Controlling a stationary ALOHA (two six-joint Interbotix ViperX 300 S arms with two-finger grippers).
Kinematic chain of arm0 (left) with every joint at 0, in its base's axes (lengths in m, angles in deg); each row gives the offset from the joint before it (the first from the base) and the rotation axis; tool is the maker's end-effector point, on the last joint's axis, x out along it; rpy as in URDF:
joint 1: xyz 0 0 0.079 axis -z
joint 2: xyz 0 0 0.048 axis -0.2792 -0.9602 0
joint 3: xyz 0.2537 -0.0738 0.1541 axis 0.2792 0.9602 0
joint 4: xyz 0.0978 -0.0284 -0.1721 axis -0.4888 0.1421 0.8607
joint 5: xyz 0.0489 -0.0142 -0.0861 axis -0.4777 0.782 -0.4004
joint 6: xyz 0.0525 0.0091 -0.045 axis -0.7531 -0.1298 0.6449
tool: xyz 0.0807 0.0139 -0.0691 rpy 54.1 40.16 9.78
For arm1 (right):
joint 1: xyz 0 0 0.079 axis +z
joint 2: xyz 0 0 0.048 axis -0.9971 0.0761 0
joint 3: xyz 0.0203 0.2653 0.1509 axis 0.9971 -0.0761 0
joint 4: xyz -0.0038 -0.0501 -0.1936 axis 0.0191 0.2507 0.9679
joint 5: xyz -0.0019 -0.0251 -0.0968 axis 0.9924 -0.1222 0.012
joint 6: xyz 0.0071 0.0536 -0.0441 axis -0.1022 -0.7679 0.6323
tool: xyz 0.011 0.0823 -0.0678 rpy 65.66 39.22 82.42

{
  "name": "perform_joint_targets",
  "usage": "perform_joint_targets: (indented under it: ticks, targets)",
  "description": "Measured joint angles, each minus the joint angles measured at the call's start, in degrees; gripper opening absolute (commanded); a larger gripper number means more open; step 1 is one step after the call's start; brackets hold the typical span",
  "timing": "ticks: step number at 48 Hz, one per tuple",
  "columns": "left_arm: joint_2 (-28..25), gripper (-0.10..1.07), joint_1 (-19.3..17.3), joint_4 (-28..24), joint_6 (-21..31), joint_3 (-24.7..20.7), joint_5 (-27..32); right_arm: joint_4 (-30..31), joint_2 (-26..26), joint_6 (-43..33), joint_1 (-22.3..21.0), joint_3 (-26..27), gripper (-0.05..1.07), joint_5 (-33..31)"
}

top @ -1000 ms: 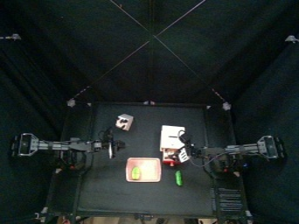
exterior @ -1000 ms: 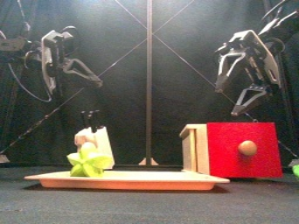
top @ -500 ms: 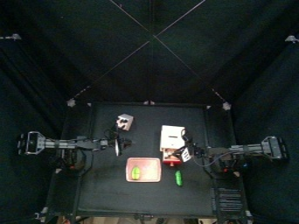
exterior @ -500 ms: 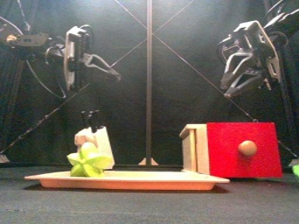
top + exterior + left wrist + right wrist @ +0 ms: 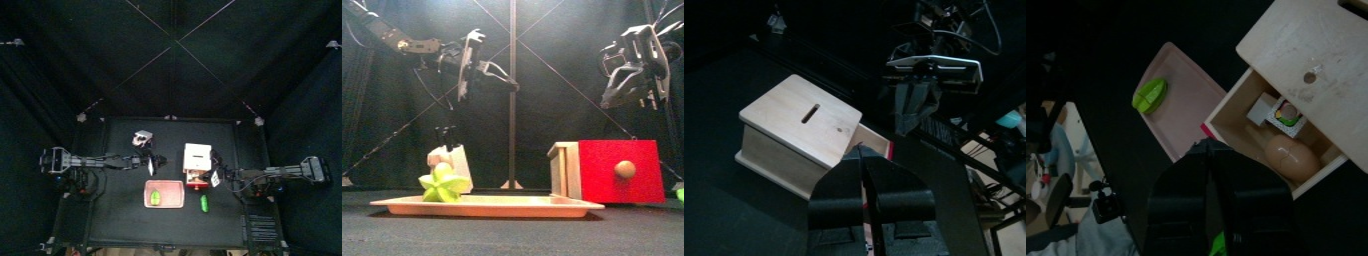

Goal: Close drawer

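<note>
step: push shut | small white box drawer (image 5: 1300,95) with red front (image 5: 620,171) open | right tool (image 5: 1213,205) narrow, empty | left tool (image 5: 871,195) narrow | risk: off-centre push slides box on surface

Honestly can't make out a single word, number or logo anywhere in these. The drawer (image 5: 607,172) is plain white with a red front and a bare knob, nothing printed on it. Something small with a green-and-white pattern sits inside it in the right wrist view (image 5: 1284,116), might be a label, but it's too small and fuzzy to read. The pink tray (image 5: 486,206) and the little cube (image 5: 142,138) are blank as far as I can tell.
</note>
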Motion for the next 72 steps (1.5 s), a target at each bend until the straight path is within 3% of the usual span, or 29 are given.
perform_joint_targets:
  ticks: [22, 30, 41, 53, 72]
  targets:
    - [-17.2, 0.24, -1.6, 0.0, -0.1, -16.6, 3.2, 1.7, 3.1, -0.6, 6.4, -1.1, 0.05, 0.7]
    - [-23.3, 0.24, -2.4, -0.2, -0.1, -23.0, 9.2, 1.2, 7.0, -0.6, 6.8, -1.2, 0.05, 1.6]
    - [-27.2, 0.24, -2.9, -0.7, -0.2, -30.0, 19.0, 1.3, 13.1, -0.5, 7.7, 0.6, 0.05, 2.5]
    - [-29.5, 0.24, -3.7, -0.8, -0.1, -32.9, 23.7, 1.4, 14.1, -0.5, 9.8, 1.5, 0.05, 2.5]
    - [-30.1, 0.24, -3.9, -0.9, -0.2, -33.0, 23.8, 3.3, 14.6, -0.5, 9.3, 1.5, 0.05, 0.8]
